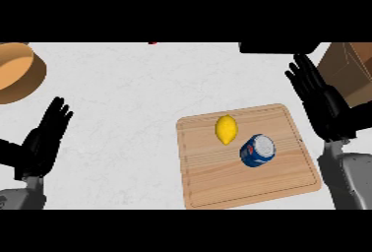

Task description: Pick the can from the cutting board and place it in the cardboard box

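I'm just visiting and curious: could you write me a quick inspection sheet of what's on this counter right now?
Surface: white speckled counter.
Job's things: blue can standing on the light wooden cutting board; brown cardboard box at the right edge.
Clutter: yellow lemon on the board beside the can; round wooden bowl at far left.
Hands: black left hand open, resting; black right hand open beside the board.
Cables: nothing seen.
Surroundings: dark object at the top edge.

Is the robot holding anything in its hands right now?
No, nothing. Both the left hand and the right hand are open, and the can stands untouched on the cutting board.
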